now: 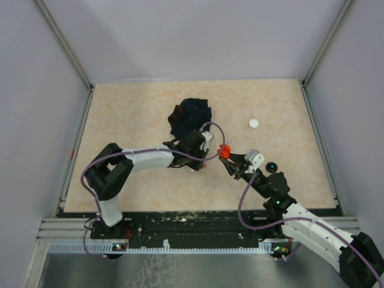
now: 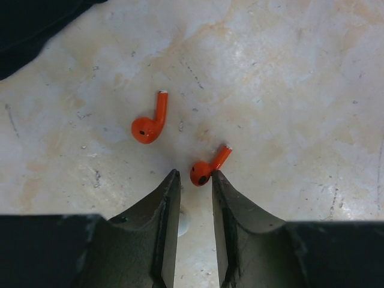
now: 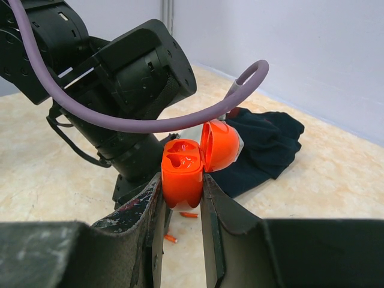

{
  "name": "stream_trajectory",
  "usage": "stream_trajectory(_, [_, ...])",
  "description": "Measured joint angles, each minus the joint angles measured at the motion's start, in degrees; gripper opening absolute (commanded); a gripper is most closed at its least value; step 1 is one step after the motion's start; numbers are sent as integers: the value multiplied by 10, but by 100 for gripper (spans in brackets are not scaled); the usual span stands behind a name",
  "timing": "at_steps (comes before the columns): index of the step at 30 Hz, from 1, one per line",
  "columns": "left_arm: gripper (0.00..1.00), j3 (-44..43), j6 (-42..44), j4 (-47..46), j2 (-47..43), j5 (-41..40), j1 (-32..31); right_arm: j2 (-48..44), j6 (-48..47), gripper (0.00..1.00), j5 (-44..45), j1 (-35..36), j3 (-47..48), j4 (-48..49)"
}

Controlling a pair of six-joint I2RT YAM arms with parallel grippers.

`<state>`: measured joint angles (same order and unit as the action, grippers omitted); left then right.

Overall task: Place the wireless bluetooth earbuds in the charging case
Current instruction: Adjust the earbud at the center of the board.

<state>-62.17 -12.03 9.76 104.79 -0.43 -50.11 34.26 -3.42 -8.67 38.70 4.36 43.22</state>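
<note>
My left gripper [image 2: 194,176] has its jaws drawn down to a narrow slot. The head of the nearer earbud [image 2: 203,171] sits right in the mouth of that slot, with its stem angled away. I cannot tell whether the pads actually have it or only flank it. My right gripper [image 3: 181,191] is clamped on the charging case [image 3: 182,171], holding it upright off the table [image 2: 288,90] with the lid [image 3: 219,144] swung open and both sockets showing.

Both buds lie on the table just below the case, on its left-arm side. The second earbud [image 2: 149,125] is just beyond the first and apart from it. Past the case lies the dark cloth [image 3: 267,141].

To do this pickup well, I'd centre the bud's head between the pads before squeezing. It looks closer to one finger, and I judge a lopsided pinch on something this small and rounded could squirt it out. I'd grip the head only and leave the stem free, since the stem has to enter a socket first. Then I'd lift straight up while the right arm keeps the case steady.
</note>
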Motion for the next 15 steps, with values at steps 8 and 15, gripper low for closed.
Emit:
stream_trajectory(8, [31, 1, 19, 25, -8, -49, 11, 0, 0, 0, -2, 0, 0, 0])
stream_trajectory(15, [32, 10, 17, 26, -15, -54, 37, 4, 0, 0, -11, 0, 0, 5])
